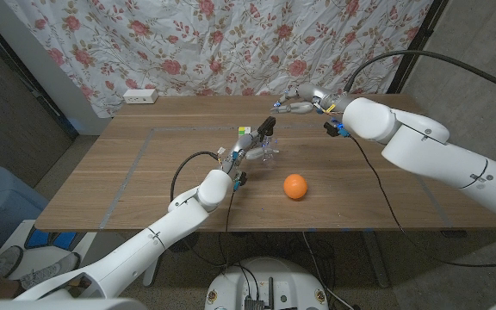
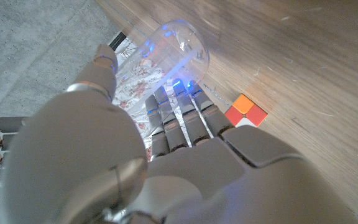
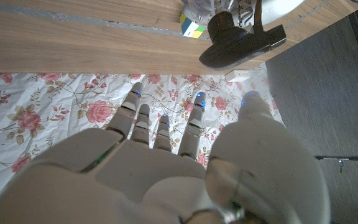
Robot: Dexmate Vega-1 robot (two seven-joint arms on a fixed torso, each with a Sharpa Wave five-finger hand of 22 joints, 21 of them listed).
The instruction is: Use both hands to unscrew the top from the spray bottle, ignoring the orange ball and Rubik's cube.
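Left hand (image 1: 250, 153) gripping, right hand (image 1: 302, 101) raised, fingers spread

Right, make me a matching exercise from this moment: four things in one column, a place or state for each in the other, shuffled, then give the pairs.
Things
1. spray bottle
2. orange ball
3. right hand
4. Rubik's cube

Places or states
A. lies alone on the wood, nearer the table's front edge than the bottle
B. open above the table's far side, holding nothing
C. held by the left hand, black top still on
D. sits just behind the bottle, toward the curtain

Pairs: 1-C, 2-A, 3-B, 4-D
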